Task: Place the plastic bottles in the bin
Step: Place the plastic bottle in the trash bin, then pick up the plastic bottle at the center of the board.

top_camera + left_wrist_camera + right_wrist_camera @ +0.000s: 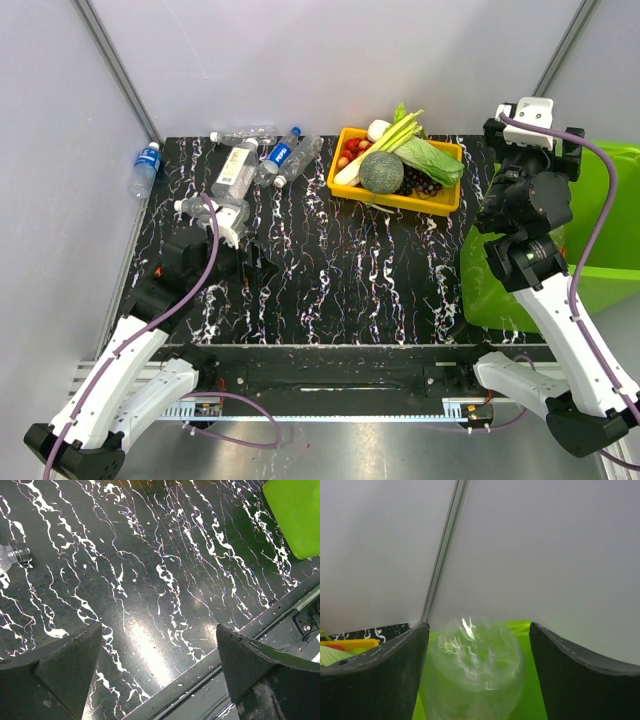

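Observation:
Several clear plastic bottles (262, 160) with blue and white labels lie in a heap at the table's back left. One more bottle (146, 165) lies off the table's left edge. The lime-green bin (610, 270) stands at the right. My right gripper (479, 650) hangs above the bin (530, 700), open. A blurred clear bottle (475, 670) sits between its fingers, with a gap to the right finger. My left gripper (159, 650) is open above the table's left half and holds nothing. A bottle neck (15, 555) shows at the far left of the left wrist view.
A yellow tray (440, 200) of vegetables and fruit stands at the back middle, just left of the right arm (530, 190). A corner of the bin (295, 515) shows in the left wrist view. Grey walls close the back and sides.

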`<move>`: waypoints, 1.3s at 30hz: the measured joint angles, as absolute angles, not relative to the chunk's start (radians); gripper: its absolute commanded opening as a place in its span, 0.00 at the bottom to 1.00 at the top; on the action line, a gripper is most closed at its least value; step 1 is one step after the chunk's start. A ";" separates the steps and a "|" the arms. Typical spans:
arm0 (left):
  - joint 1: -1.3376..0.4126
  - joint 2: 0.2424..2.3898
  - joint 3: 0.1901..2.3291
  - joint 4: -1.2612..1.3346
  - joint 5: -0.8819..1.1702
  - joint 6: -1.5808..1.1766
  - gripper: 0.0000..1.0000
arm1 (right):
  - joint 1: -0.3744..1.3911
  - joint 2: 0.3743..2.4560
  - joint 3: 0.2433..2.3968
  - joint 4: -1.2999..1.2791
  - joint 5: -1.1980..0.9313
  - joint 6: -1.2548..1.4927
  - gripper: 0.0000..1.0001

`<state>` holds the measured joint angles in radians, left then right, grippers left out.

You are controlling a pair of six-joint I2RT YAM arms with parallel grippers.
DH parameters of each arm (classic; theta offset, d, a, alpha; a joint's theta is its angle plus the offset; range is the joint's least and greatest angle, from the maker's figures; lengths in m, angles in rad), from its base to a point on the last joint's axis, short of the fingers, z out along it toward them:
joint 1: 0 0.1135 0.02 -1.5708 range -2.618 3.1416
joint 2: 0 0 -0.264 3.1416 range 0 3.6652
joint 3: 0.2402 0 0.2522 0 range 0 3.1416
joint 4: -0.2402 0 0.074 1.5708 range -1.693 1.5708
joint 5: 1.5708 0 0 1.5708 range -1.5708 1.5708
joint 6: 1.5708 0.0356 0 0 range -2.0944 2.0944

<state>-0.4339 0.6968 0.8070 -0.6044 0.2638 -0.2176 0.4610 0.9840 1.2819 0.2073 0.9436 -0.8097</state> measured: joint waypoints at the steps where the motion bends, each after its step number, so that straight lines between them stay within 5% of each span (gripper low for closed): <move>1: -0.434 0.697 0.807 -0.604 0.264 -0.218 0.99 | 0.456 0.985 1.282 0.196 0.945 -0.805 0.96; 12: -0.434 0.694 0.807 -0.617 0.177 -0.218 0.99 | 0.451 1.013 1.400 -0.056 0.891 -0.609 0.99; 25: -0.434 0.690 0.817 -0.671 -0.104 -0.249 0.99 | 0.465 1.164 1.663 -0.533 0.406 -0.117 0.83; 39: -0.383 0.753 0.850 -0.747 -0.419 -0.524 0.99 | 0.777 1.355 1.547 -0.608 0.241 0.126 0.84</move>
<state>-0.3832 0.7532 0.8505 -0.7471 -0.4187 -0.5243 0.7773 1.3552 1.5471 -0.6083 0.2409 0.1265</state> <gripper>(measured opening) 0.988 0.826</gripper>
